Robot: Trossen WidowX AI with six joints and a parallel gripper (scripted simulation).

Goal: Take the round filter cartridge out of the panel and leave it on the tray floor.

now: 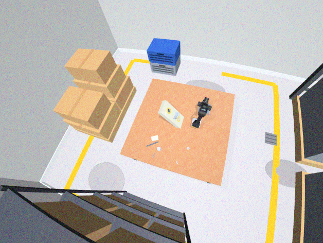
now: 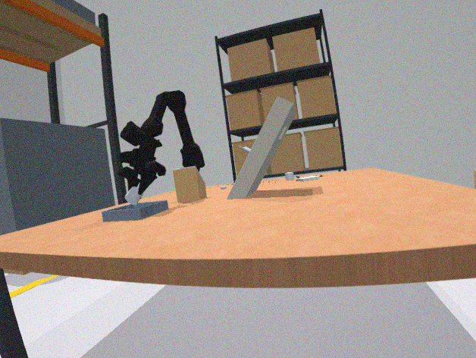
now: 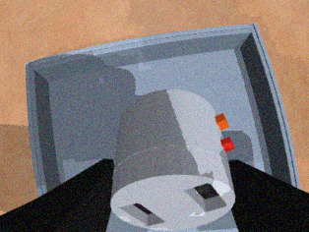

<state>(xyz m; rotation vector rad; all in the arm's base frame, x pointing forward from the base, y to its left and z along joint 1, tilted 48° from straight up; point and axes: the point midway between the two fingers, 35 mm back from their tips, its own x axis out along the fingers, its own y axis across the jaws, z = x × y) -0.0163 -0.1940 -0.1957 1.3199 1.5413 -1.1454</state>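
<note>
The cartridge (image 3: pixel 171 158) is clamped in the claw (image 3: pixel 169 205), tilted, with its slotted face toward the wrist camera and its far end low over the tray (image 3: pixel 257 87); whether it touches the tray floor cannot be told. The arm (image 2: pixel 169 119) bends over from its base beside a small box (image 2: pixel 188 183) and points the claw steeply down at the tray, whose low walls ring the cartridge with room on all sides. From the top, the arm hides most of the tray, and the leaning panel (image 2: pixel 265 148) stands well apart.
</note>
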